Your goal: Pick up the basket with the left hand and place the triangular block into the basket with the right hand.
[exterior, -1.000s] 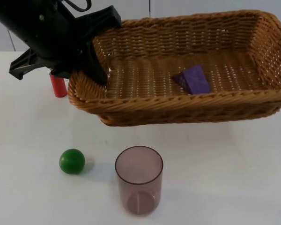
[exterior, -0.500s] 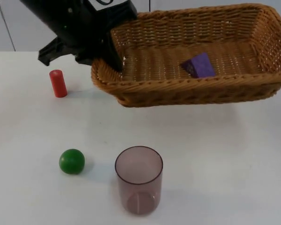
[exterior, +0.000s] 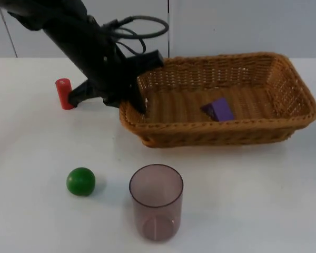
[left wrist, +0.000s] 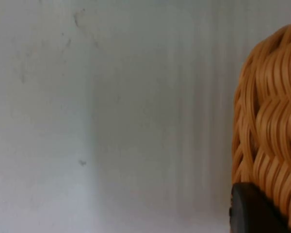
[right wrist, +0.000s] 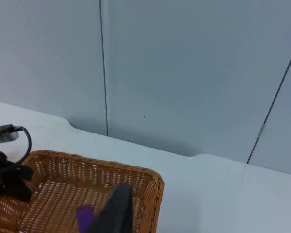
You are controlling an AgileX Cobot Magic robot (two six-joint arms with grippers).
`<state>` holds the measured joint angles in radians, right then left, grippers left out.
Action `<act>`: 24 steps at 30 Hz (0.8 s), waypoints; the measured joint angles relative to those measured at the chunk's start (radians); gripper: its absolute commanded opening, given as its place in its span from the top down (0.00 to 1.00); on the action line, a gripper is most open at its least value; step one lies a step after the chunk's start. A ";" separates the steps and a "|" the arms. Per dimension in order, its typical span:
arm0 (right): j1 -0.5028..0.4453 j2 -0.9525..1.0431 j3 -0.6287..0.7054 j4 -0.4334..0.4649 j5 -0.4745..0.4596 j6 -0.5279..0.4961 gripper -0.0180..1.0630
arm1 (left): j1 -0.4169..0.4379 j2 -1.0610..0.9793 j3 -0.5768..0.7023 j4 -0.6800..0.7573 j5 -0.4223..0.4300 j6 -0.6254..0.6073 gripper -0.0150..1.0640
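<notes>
Top view: the left gripper is seen clamped on the basket at its short wall, one finger inside the rim and the other outside it. The basket is stretched away from that gripper toward the right side of the table, with its underside at or very near the white surface; whether it touches cannot be told. The block, purple and wedge-shaped, is found on the basket floor, well away from the gripper and close to the long wall nearer the camera. A red cylinder is stood upright just beyond the gripper's outer side, apart from the basket. A green ball and a tinted cup are set on the table well clear of the gripper, toward the camera, with the cup upright and near the ball.

Left wrist view: woven wicker of the basket is seen against a black fingertip, with the table behind.

Right wrist view: the right gripper is held high above the table, well apart from the basket; the state of its fingers cannot be told. The block is made out inside the basket, beside the dark fingertip.
</notes>
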<state>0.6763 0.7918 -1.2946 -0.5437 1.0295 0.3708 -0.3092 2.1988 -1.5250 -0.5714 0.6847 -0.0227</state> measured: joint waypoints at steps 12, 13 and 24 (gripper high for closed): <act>0.000 0.000 0.000 -0.004 0.002 0.002 0.05 | 0.041 0.105 -0.095 -0.041 0.026 0.074 0.99; 0.000 0.000 0.000 -0.004 0.002 0.002 0.05 | 0.041 0.105 -0.095 -0.041 0.026 0.074 0.99; 0.000 0.000 0.000 -0.022 0.002 0.002 0.05 | 0.045 0.135 -0.097 -0.043 0.018 0.086 0.99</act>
<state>0.6763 0.7918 -1.2946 -0.5654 1.0315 0.3731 -0.2645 2.3338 -1.6223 -0.6141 0.7027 0.0630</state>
